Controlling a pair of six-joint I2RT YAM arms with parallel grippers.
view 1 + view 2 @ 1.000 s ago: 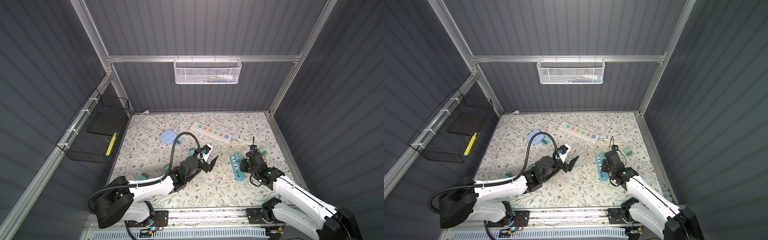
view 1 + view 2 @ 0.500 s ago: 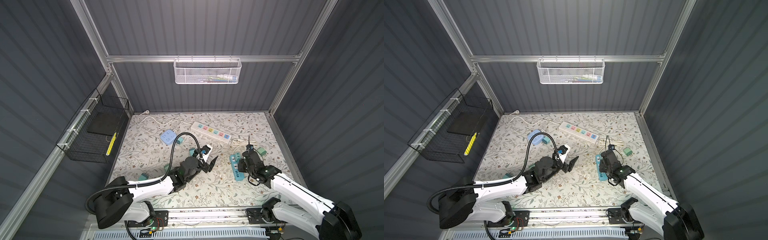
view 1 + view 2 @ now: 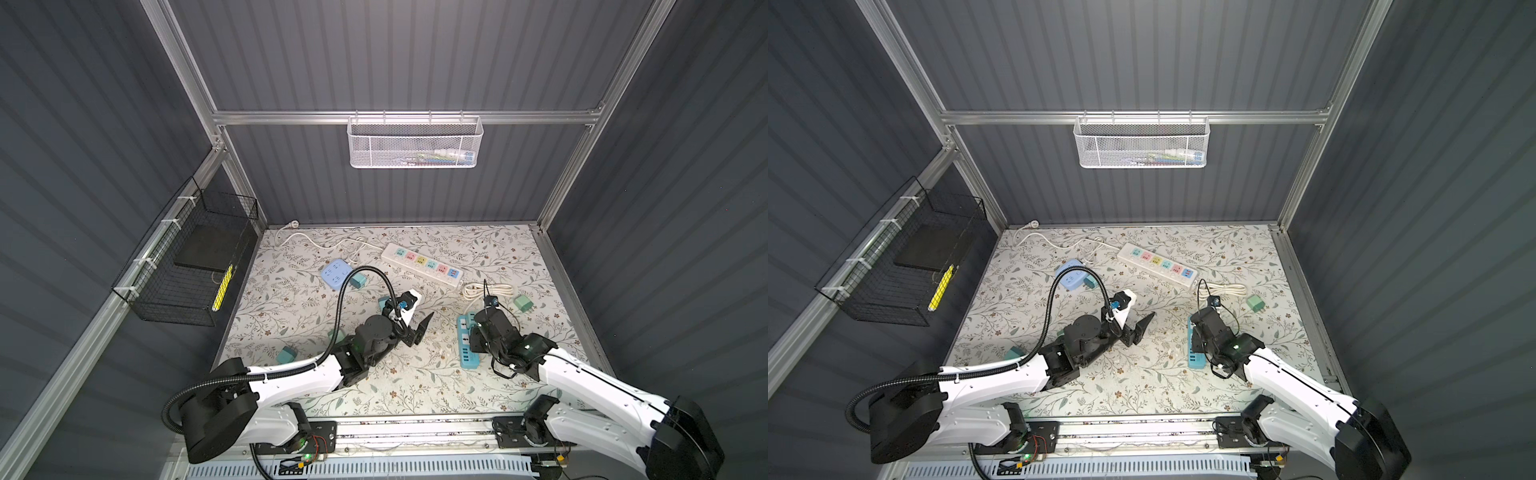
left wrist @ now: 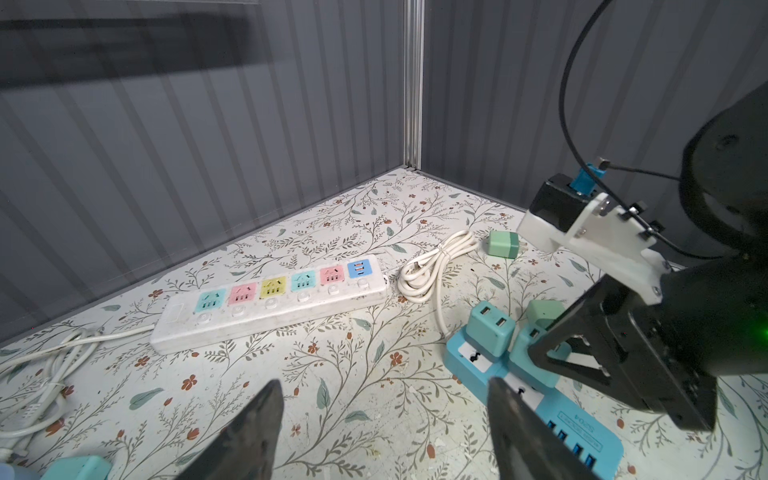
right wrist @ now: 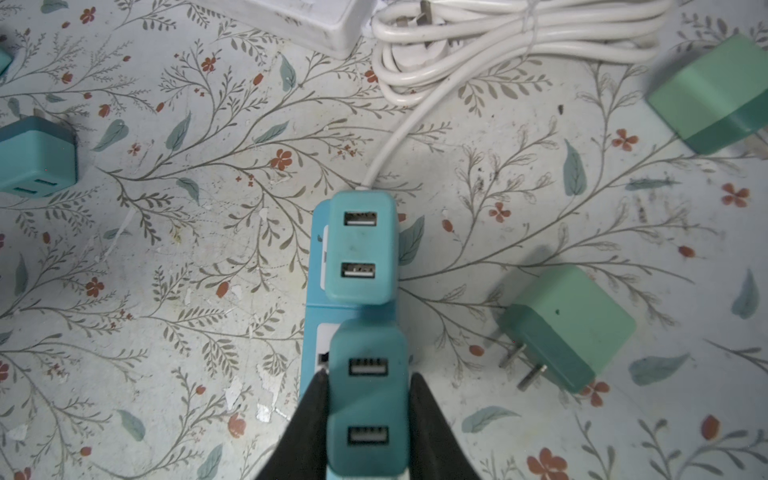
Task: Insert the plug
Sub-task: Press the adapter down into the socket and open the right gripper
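Grey ribbed walls are boxing in a floral tabletop (image 3: 436,376). One white mesh basket (image 3: 415,143) is hanging on the back wall, and a black wire basket (image 3: 187,266) on the left one.

Over on the right side, the right tool (image 5: 368,377) is pinching the teal plug (image 5: 368,401) by its two sides. Both jaws are pressing flat against it, and its USB ports are facing the wrist camera. That plug is sitting over the blue strip (image 3: 467,355), right next to a second teal adapter (image 5: 359,245) already standing on the same strip, the two nearly touching. Can't tell whether the prongs are in the socket, since the plug body is hiding them.

Mid-scene, the left tool (image 4: 384,386) is hanging spread and empty over the tabletop. Its fingers are pointing toward the blue strip, near it but not touching.

Around it:
- One green adapter (image 5: 569,326) is lying on its side just beside the strip, prongs showing.
- Further back, another green one (image 3: 523,303) is lying near the coiled white cable (image 3: 488,289), which is running into the far end of the blue strip.
- Toward the back, the white multi-colour strip (image 3: 422,266) is lying diagonally, apart from both tools.
- Back left, a pale blue socket cube (image 3: 334,274) is sitting on the tabletop.
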